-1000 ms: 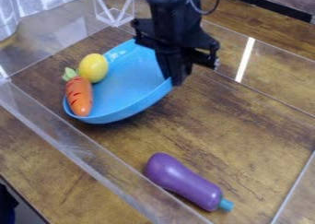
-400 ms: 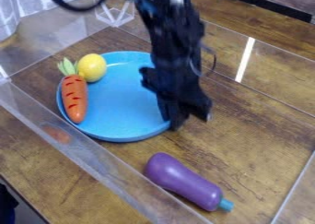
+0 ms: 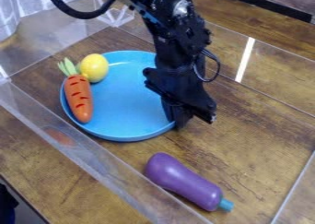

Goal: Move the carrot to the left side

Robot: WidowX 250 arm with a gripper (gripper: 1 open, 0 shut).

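The orange carrot (image 3: 77,96) with its green top lies on the left part of a blue plate (image 3: 129,108), next to a round yellow toy (image 3: 92,67). My black gripper (image 3: 185,119) points down at the plate's right rim, well to the right of the carrot. Its fingers are together on that rim, and the plate lies flat on the wooden table. The fingertips themselves are dark and hard to tell apart.
A purple eggplant (image 3: 185,180) lies on the table in front of the plate, to the right. Clear plastic walls (image 3: 62,140) run along the left and front sides. Bare wood stretches to the right of the plate.
A second ago the plate hung tilted, its right side raised by my gripper. The gripper has come down and the plate now rests flat, with the carrot and yellow toy still on it.
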